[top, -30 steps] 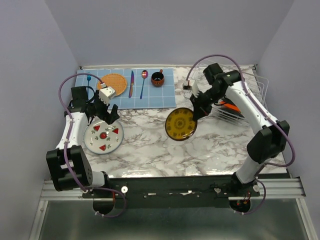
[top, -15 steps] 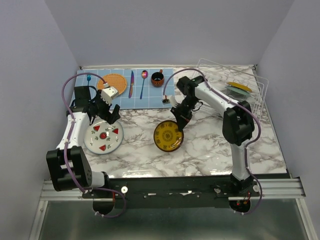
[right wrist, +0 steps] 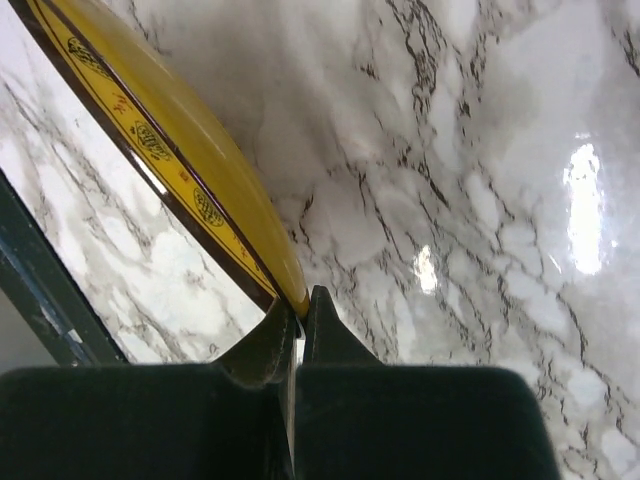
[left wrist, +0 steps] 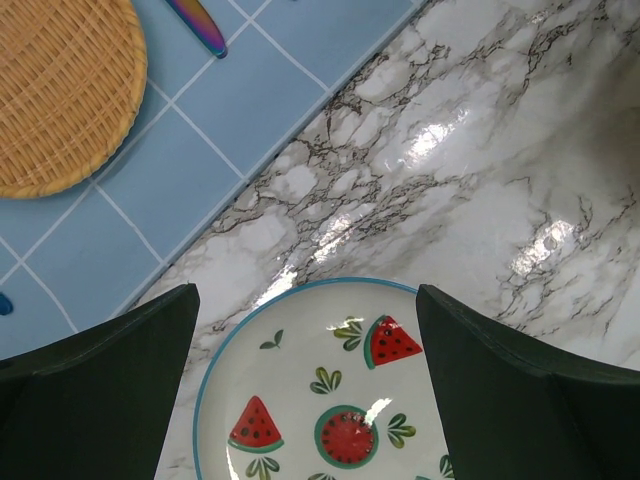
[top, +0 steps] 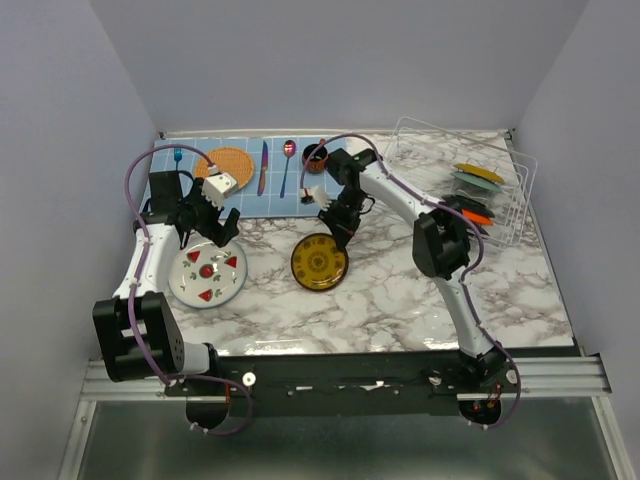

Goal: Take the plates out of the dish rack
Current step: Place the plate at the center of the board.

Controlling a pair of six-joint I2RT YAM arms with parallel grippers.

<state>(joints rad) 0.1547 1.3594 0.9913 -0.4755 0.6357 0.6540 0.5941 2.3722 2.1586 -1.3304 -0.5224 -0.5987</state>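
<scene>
My right gripper (top: 336,228) is shut on the rim of the mustard-yellow patterned plate (top: 320,264) and holds it tilted, low over the marble table's middle. In the right wrist view the plate (right wrist: 170,150) runs up-left from my right gripper (right wrist: 300,305). I cannot tell whether its lower edge touches the table. The white plate with red wedges (top: 207,272) lies flat at the left. My left gripper (top: 208,228) hovers open over its far edge (left wrist: 305,296), above the plate (left wrist: 330,400). The white wire dish rack (top: 515,185) stands at the far right with several plates (top: 478,177), one of them orange-red (top: 478,216).
A blue tiled mat (top: 330,195) lies at the back with an orange woven disc (top: 230,165), a knife (top: 263,167), a spoon (top: 287,165) and a dark cup (top: 315,157). The disc (left wrist: 50,90) also shows in the left wrist view.
My right arm has carried the yellow plate leftward and lower, to the table's middle. The left arm has stayed over the wedge plate.
</scene>
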